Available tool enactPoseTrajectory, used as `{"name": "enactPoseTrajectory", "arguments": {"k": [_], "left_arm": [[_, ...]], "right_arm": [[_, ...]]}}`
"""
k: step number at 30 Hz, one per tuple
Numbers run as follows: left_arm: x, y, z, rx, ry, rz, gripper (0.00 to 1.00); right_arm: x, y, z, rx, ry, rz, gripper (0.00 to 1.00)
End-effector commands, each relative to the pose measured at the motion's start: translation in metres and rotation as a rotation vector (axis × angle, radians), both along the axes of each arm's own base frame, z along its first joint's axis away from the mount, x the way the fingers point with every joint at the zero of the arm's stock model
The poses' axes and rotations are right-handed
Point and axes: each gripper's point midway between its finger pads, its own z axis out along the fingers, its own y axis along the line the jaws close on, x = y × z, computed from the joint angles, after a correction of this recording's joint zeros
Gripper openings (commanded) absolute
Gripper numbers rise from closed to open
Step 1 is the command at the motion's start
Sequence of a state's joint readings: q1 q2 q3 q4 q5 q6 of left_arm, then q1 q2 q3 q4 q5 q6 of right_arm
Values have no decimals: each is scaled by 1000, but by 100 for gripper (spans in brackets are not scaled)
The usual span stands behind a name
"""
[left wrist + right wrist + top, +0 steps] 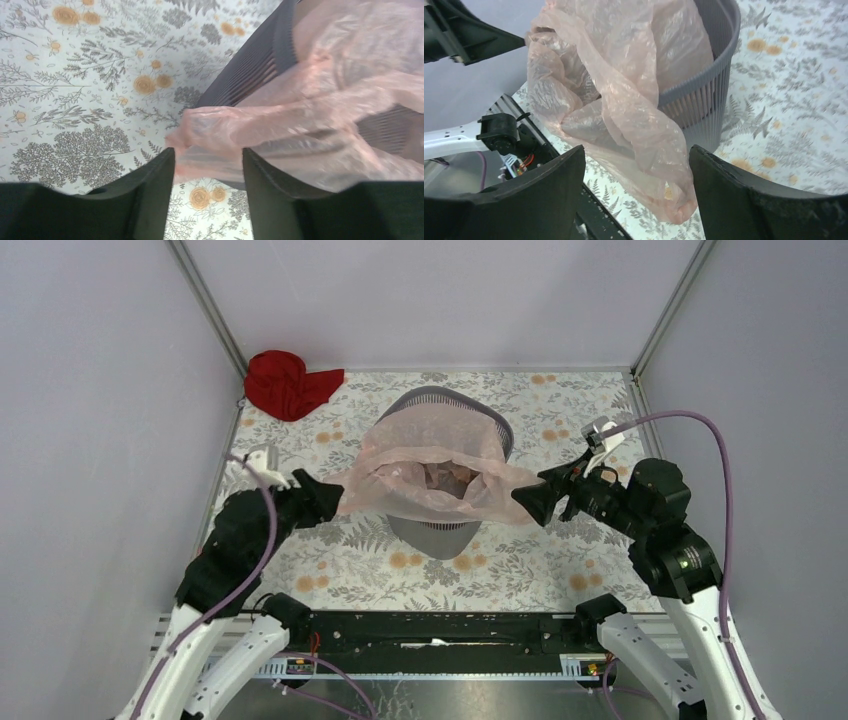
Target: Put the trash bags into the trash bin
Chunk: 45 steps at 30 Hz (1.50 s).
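Over the trash bin (437, 395), the trash bag (430, 452) between left tool (334, 498) and right tool (522, 500) (both wide).

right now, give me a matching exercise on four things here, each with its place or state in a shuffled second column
Things:
1 bag
2 bin
3 cloth
4 right gripper

Places or states:
a red, in the far left corner
b open, at the bag's right edge
c pale pink, draped over the bin's rim
d dark grey, in the middle, partly covered by the bag

Pairs: 1-c, 2-d, 3-a, 4-b
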<state>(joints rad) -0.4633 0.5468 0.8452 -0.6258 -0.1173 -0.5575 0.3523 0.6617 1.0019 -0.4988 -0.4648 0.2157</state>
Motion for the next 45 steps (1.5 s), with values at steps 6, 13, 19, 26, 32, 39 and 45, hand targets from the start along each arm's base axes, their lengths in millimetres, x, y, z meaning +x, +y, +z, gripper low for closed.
{"name": "enactPoseTrajectory", "arguments": {"k": [6, 13, 19, 26, 32, 39, 45], "left_arm": [[0, 0, 62, -7, -154, -34, 91], [26, -35, 44, 12, -52, -147, 98], [29, -54, 50, -32, -56, -229, 98], [40, -43, 47, 33, -38, -168, 97], [35, -32, 71, 95, -95, -158, 99], [12, -41, 87, 143, -115, -311, 99], [12, -34, 75, 165, -74, -275, 99]], "right_arm": [[35, 28, 45, -29, -141, 152, 70], [45, 74, 63, -87, -187, 261, 68], [73, 94, 37, -468, -234, 112, 71], [110, 79, 42, -604, -299, -182, 60], [118, 51, 46, -500, -239, -364, 36], [112, 52, 36, -334, -92, -256, 31], [104, 51, 37, -306, -22, -203, 75]]}}
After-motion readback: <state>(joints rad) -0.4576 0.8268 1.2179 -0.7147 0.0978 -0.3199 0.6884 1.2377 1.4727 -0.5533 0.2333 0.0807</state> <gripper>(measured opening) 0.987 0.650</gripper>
